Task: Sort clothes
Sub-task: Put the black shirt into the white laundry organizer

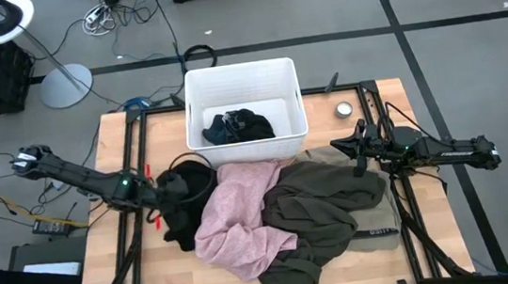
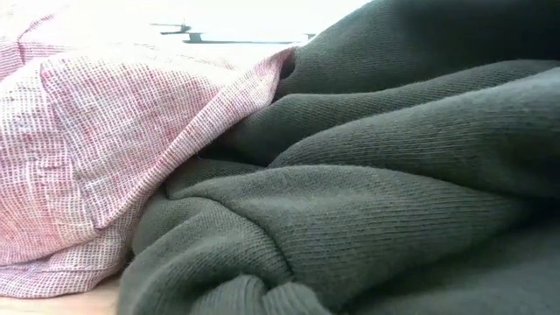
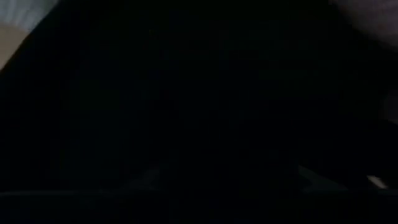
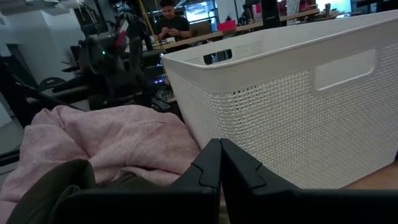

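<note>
A pile of clothes lies mid-table: a black garment at the left, a pale pink one in the middle and an olive-brown one at the right. A light grey-beige edge shows under the olive-brown one. A dark teal-blue garment lies in the white bin. My left gripper is sunk into the black garment, and dark cloth fills its wrist view. My right gripper is shut and empty, beside the bin over the olive-brown garment's far edge.
A small round tin sits right of the bin. Red marks show on the table by the left arm. In the low view, pink and olive-brown cloth block the sight. A person sits far behind the table.
</note>
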`<action>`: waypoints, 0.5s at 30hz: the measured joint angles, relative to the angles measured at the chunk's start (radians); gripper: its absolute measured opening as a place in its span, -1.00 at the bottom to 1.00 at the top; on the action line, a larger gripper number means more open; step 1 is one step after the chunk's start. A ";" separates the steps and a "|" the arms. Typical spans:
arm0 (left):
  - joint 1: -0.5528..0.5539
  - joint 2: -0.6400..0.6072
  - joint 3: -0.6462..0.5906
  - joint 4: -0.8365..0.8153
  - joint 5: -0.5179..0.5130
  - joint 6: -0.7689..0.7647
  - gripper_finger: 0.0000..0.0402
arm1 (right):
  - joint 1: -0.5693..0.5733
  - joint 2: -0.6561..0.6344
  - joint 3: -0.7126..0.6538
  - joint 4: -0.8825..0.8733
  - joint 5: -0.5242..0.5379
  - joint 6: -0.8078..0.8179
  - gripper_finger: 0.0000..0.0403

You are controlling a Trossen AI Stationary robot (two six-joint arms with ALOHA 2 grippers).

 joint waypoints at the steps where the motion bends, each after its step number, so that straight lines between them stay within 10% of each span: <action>1: 0.000 0.009 -0.009 -0.001 -0.013 -0.013 -0.24 | 0.000 0.000 0.000 0.000 0.000 0.000 -0.97; 15: 0.000 0.081 -0.109 0.156 -0.019 -0.191 -0.24 | 0.000 0.000 0.000 0.000 0.000 0.000 -0.97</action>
